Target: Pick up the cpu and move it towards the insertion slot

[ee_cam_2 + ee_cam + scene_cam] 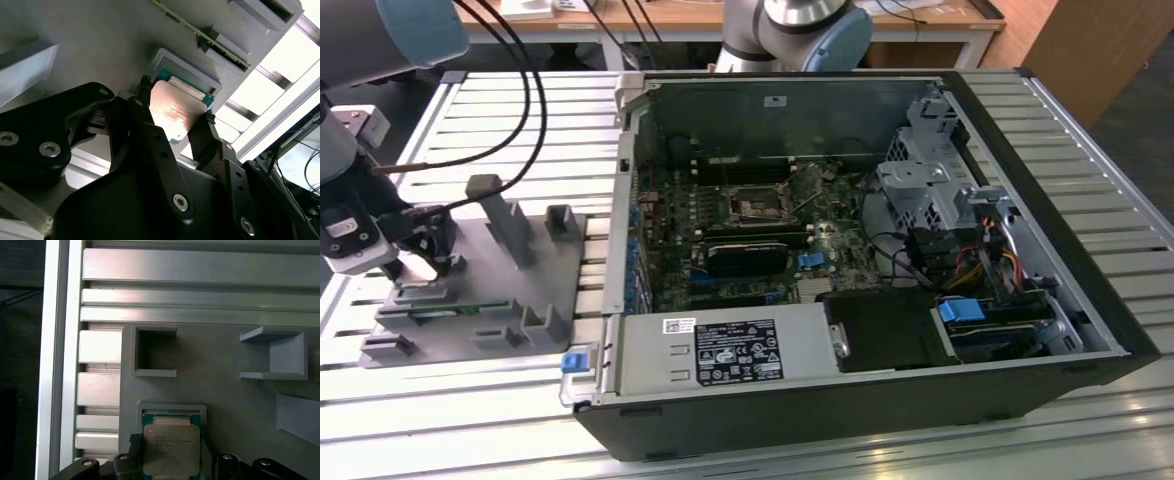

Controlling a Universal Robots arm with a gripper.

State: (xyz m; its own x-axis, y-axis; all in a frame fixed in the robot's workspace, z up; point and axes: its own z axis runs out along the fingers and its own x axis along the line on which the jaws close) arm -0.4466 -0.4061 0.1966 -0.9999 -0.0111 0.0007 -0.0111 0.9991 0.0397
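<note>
The cpu (171, 455) is a small square chip with a silvery face. It sits between the two black fingers (134, 441) of my gripper (170, 441), at a grey holder on the grey fixture plate (220, 400). In the second wrist view the fingertips (145, 85) press on opposite edges of the cpu (172, 115), so the gripper (177, 100) is shut on it. In the exterior view my gripper (420, 265) hangs over the fixture plate (494, 290) at the exterior view's left. The insertion slot (758, 205) lies on the motherboard inside the open computer case, well to the right.
The open black computer case (1014, 150) holds a power supply (720, 352), a drive cage (927, 190) and loose cables. Grey posts (500, 215) stand up from the fixture plate close to the gripper. Everything rests on a slatted aluminium table (520, 110). Black cables (520, 100) trail from the arm.
</note>
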